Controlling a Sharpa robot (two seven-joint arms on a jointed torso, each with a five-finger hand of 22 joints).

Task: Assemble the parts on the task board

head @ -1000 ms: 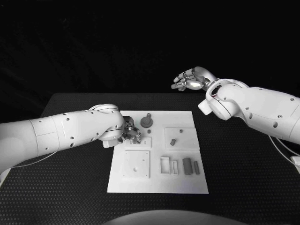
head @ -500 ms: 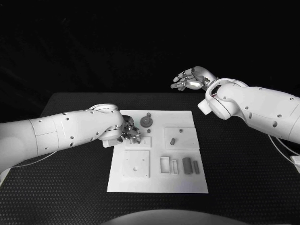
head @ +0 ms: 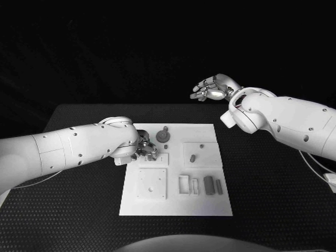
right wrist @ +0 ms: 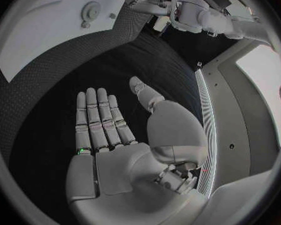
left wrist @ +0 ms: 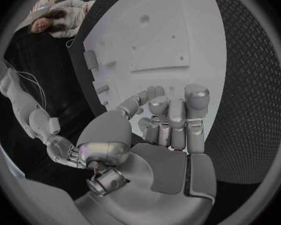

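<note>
The white task board lies in the middle of the table. My left hand is low over its near-left upper part, beside a grey gear. In the left wrist view its fingers are curled in over the board, and I cannot tell whether they hold a part. My right hand hangs raised over the table. It lies flat and empty, fingers stretched out. A small grey peg and two dark bars lie on the board's right half.
A square white plate and two narrow frames sit on the board's near part. Black table surrounds the board on every side. In the right wrist view the board and gear lie far off.
</note>
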